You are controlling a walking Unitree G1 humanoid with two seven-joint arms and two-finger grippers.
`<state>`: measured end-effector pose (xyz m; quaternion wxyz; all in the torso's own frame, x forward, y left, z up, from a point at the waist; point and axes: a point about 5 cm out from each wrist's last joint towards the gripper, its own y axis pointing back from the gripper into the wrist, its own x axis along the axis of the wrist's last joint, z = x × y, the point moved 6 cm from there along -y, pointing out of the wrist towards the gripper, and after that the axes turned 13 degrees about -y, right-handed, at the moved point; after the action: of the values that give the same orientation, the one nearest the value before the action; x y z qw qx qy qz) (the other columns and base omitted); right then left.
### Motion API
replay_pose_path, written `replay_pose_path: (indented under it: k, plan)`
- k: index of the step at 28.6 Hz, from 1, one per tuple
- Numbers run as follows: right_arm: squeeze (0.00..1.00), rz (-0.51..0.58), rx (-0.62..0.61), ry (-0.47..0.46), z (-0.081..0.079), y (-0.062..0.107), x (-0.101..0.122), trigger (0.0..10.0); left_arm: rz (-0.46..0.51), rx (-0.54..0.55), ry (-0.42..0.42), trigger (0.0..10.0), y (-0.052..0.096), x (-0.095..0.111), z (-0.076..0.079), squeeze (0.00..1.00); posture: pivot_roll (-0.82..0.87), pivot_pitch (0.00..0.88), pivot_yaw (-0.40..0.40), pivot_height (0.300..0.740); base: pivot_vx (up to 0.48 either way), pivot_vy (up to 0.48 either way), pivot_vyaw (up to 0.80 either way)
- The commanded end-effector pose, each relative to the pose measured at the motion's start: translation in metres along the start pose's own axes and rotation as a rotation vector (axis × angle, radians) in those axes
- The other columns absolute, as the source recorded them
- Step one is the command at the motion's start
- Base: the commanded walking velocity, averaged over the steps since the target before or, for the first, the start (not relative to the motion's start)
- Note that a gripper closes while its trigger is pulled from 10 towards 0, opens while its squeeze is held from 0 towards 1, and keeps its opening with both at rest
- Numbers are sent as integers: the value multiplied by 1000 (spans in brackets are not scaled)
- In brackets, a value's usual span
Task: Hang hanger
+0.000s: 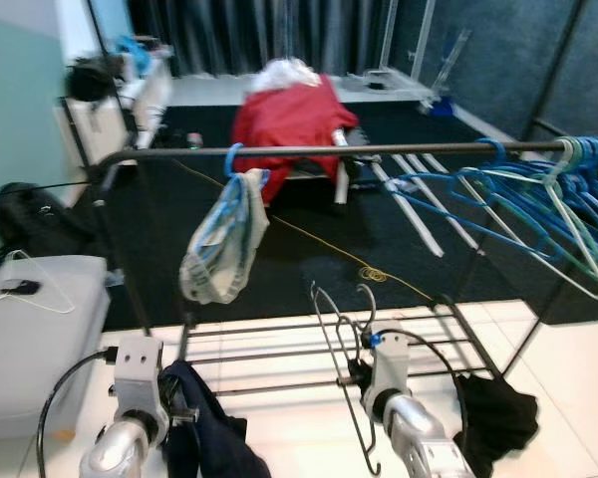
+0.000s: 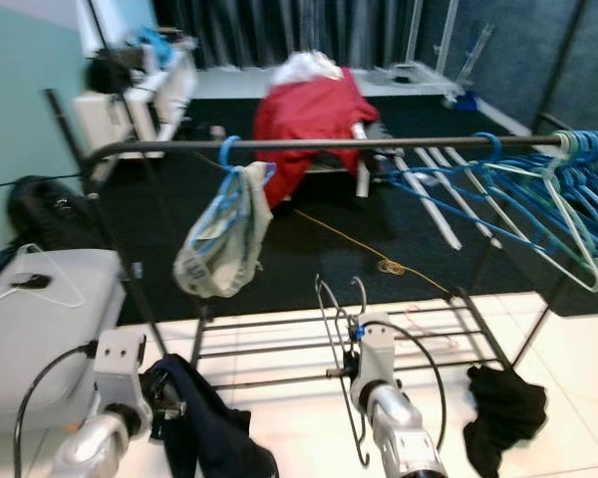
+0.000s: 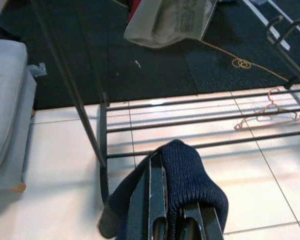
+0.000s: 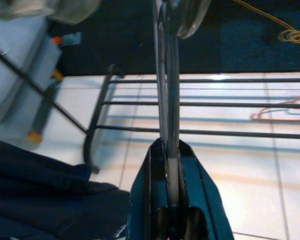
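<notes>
Right claw (image 1: pixel 364 370) clenched on the grey wire hanger (image 1: pixel 341 344), hooks up, top rail (image 1: pixel 379 149) well above and beyond; left claw (image 3: pixel 165 220) grasping dark garment (image 3: pixel 185 175).

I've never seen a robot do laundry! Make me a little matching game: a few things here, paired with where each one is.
Things:
1. wire hangers
2. dark blue garment
3. blue hangers
4. red cloth

Places:
A. bunched at the rail's right end
B. pinched in the right gripper
C. draped behind the rail
D. held in the left gripper

Pairs: 1-B, 2-D, 3-A, 4-C
</notes>
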<state>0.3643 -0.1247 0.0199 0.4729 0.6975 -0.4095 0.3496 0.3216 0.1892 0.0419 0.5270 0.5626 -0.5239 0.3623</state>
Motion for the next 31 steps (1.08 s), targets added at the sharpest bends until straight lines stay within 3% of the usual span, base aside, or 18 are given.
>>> replay_pose_path:
  k: [1,5,11,16,22,26,31]
  plan:
    - [0,-9,-1,-13,0,-1,-3,10000,5,-7,0,10000,-3,2,0,0,51,60,-10,740,-244,0,0]
    - [0,-14,6,-13,-2,-2,-4,10000,5,-9,0,10000,-4,2,0,0,55,79,-22,740,-241,0,0]
    - [0,-20,45,-24,-18,-8,-1,10000,8,-13,-1,10000,-8,5,1,0,58,116,-35,740,-160,0,0]
    - [0,-32,38,-5,-18,-8,-4,10000,10,-13,3,10000,-9,7,3,0,50,129,-37,740,0,0,0]
    - [0,-26,36,-68,-24,-8,-4,10000,-15,-34,-42,10000,-11,8,9,0,64,160,-36,740,0,0,0]
    - [0,-23,35,-88,-24,-8,-5,10000,-10,-31,-38,10000,-12,10,8,0,64,160,-36,740,0,0,0]
    - [0,-10,0,-148,-9,-4,-7,10000,-21,-67,-69,10000,-22,12,9,0,59,127,22,740,0,0,0]
